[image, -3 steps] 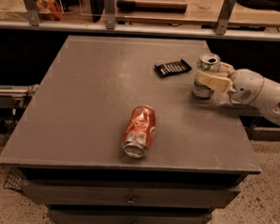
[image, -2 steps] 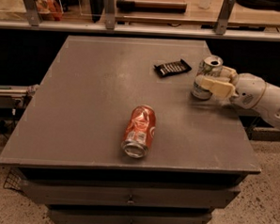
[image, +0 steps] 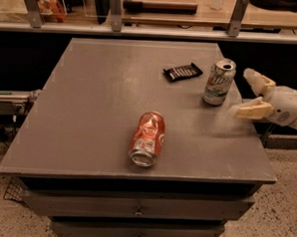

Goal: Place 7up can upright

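Note:
The 7up can [image: 219,81], silver-white with green lettering, stands upright on the grey table [image: 99,98] near its right edge. My gripper [image: 250,94] is to the right of the can, apart from it, with its two pale fingers spread open and nothing between them. One finger [image: 257,80] points up-left and the other finger [image: 248,111] points left, low over the table's right edge.
An orange-red dented soda can [image: 147,138] lies on its side near the table's front middle. A dark wrapped snack bar [image: 183,71] lies left of the 7up can. A shelf with rails runs behind the table. Drawers sit below the tabletop.
My gripper was shut on the 7up can; it has let go, opened, and drawn back to the right. The can stays upright where it was.

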